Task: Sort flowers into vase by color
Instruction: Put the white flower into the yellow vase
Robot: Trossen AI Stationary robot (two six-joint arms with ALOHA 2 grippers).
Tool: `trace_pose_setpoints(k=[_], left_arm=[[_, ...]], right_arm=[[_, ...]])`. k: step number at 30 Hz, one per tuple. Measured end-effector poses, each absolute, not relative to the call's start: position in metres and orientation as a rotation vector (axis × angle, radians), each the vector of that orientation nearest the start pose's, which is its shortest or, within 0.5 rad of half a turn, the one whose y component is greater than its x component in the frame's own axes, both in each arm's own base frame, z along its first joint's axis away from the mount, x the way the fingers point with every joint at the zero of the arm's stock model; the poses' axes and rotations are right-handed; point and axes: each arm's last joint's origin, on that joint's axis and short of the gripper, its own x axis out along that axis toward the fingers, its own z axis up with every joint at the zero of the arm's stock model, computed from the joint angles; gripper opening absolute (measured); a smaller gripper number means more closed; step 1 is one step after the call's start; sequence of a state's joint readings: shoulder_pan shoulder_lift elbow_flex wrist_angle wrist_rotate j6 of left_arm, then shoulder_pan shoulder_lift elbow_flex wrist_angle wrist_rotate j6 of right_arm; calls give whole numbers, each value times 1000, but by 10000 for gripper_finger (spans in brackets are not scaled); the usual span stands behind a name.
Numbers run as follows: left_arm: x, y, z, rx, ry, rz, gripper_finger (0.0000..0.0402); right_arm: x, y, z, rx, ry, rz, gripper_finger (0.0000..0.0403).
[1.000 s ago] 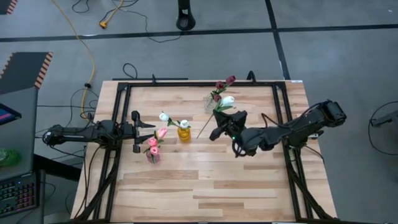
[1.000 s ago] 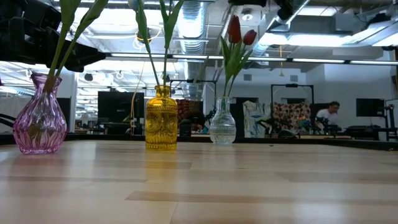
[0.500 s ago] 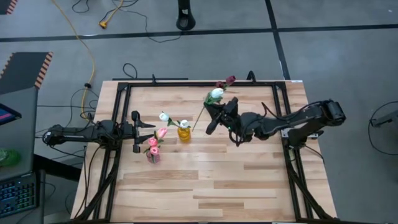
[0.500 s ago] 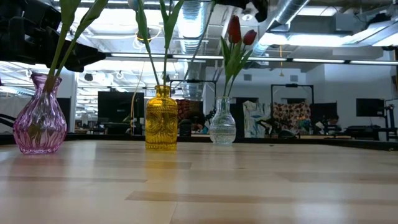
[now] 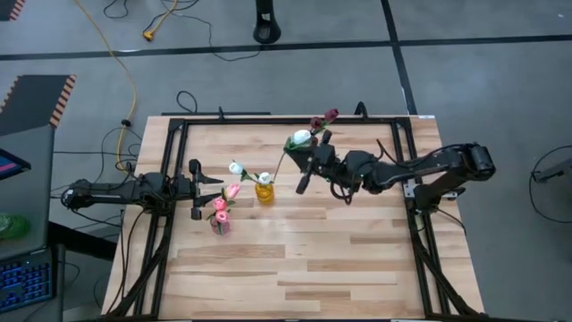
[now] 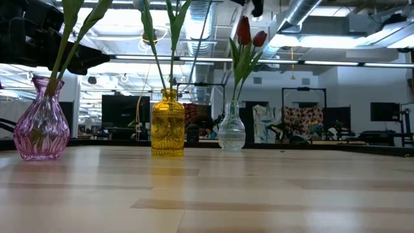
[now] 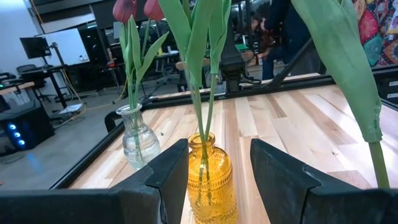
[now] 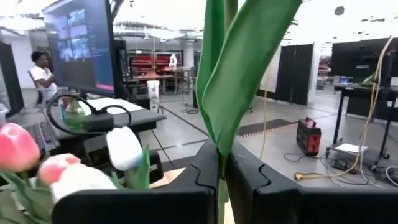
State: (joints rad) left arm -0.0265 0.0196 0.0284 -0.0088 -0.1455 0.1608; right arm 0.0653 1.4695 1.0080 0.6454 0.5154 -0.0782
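Three vases stand on the wooden table: a pink one (image 6: 41, 126) with pink flowers (image 5: 223, 204), a yellow one (image 6: 167, 123) with white flowers (image 5: 238, 168), and a clear one (image 6: 231, 126) with dark red flowers (image 6: 246, 32). My right gripper (image 5: 304, 161) is shut on a white flower (image 5: 300, 138), held high between the yellow and clear vases. The flower's stem (image 5: 279, 168) slants down toward the yellow vase (image 5: 264, 190). My left gripper (image 5: 213, 185) waits open and level at the left, short of the yellow vase (image 7: 208, 180). My right gripper pinches the white flower's green stem and leaf (image 8: 221, 152) between its two fingers, below the head. The fingers come level from the table's right and lie across the stem. The flower is lifted clear, head up and stem slanting down; whether its lower end reaches the yellow vase I cannot tell.
A black metal frame (image 5: 268, 121) runs around the table top. A large green leaf (image 7: 348, 56) hangs close before my left wrist camera. Bare wood (image 5: 295, 259) lies toward the near edge. A person (image 8: 42, 74) stands in the room beyond.
My right gripper has swung toward the table's left and far side, rolling its wrist, and stayed shut. The white flower has gone with it: its head now sits farther left, and its stem has come closer to the yellow vase.
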Motion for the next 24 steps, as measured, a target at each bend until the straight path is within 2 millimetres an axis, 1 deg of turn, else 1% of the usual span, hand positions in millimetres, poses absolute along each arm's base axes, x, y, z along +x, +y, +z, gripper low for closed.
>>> trace_pose_setpoints(k=[3,6,10,15,24], left_arm=[[97,2,171,161,9,119,161],[97,2,171,161,9,119,161],[97,2,171,161,9,119,161],[97,2,171,161,9,119,161],[97,2,171,161,9,119,161]], right_arm=[[337,2,323,-44,-172,-448,43],[345,-1,317,-75,-200,-420,43],[351,-2,311,-71,-218,-421,43],[352,-1,317,-67,-234,-420,43],[354,10,321,-64,-232,-390,43]])
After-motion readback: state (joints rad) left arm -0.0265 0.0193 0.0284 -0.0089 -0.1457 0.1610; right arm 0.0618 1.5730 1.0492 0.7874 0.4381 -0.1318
